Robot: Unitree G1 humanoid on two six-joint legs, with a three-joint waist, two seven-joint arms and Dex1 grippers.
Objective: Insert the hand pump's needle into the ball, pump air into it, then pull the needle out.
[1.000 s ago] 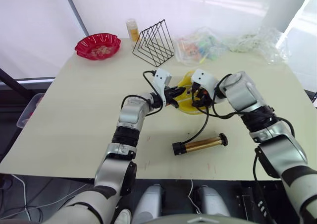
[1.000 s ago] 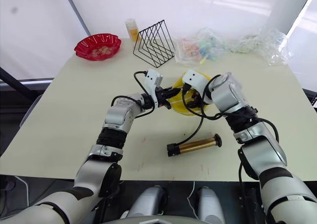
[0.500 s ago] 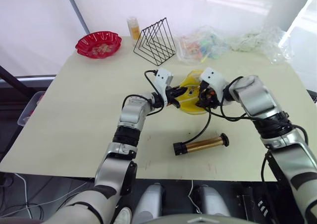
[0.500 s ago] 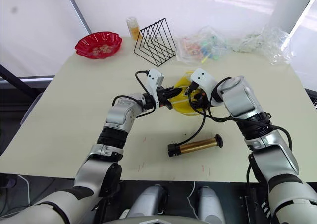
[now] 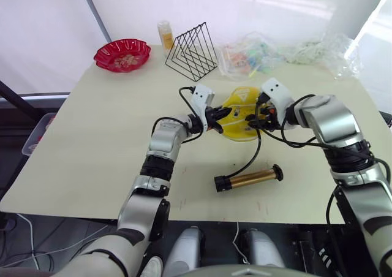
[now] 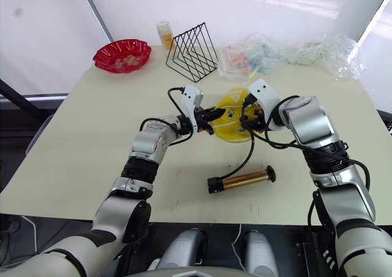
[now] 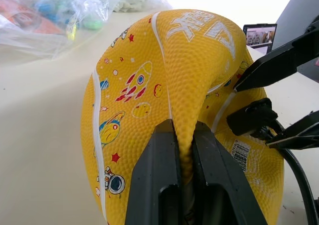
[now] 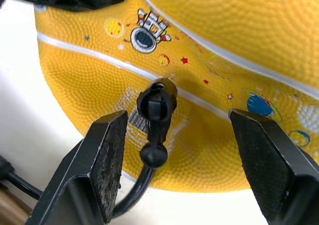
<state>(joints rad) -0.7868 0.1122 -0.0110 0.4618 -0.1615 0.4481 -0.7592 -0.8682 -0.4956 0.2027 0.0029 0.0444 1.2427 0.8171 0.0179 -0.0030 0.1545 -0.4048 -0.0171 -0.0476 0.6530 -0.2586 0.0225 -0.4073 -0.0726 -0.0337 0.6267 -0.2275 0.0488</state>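
Needle fitting (image 8: 156, 110) seated in squashed yellow rubber ball (image 7: 169, 95); left gripper (image 7: 183, 150) pinches fold, right gripper (image 8: 174, 160) released. We keep ball steady, next grasp needle fitting.

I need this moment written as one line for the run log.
left hand: shut on ball fold | right hand: open, around needle fitting at ball | hand pump: lying on table

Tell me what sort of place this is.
Probably an indoor test or lab space: a plain table by white curtain-like walls, set with unrelated props such as a red bowl, a wire rack and plastic bags.
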